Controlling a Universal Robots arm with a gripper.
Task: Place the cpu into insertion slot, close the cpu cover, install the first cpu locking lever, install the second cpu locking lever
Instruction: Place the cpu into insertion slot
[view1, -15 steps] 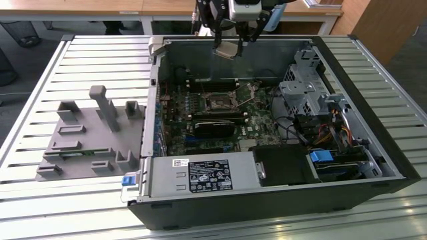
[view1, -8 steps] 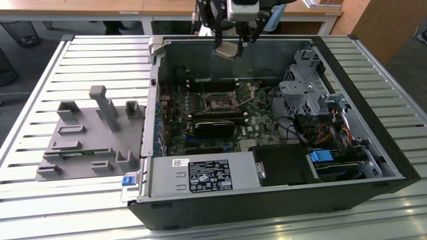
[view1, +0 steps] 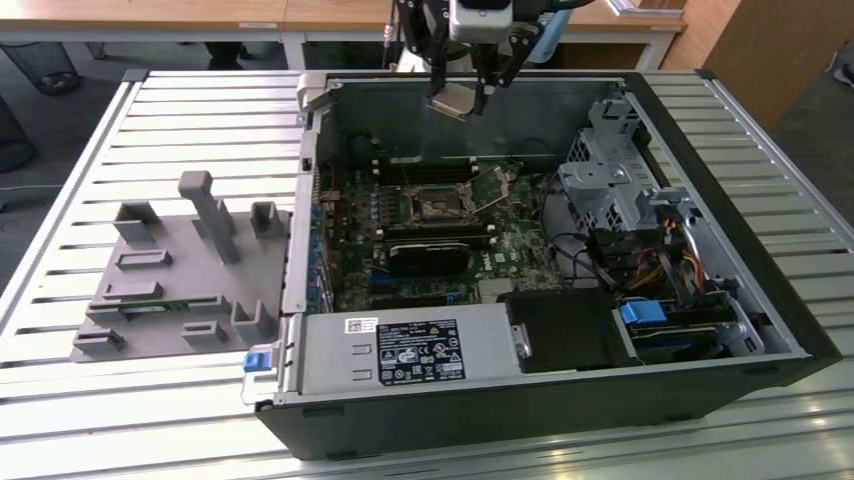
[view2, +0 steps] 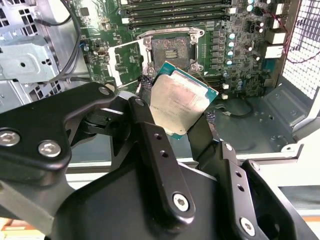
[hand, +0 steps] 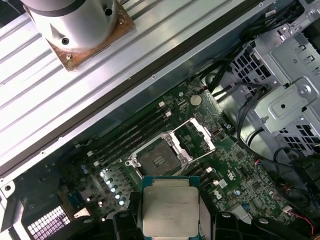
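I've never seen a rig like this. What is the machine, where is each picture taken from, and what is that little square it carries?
It is one robot arm with a gripper at its end. The exterior view comes from a camera off the arm, seeing an open computer case on a slatted table, with a grey plastic fixture on the exterior view's left. The two wrist views come from cameras riding on the arm, looking into the case. The black fingers pinch the cpu, a flat silver chip, in the air above the green circuit board. Below, the insertion slot is bare and its cpu cover is swung open beside it, so the chip is not yet seated.
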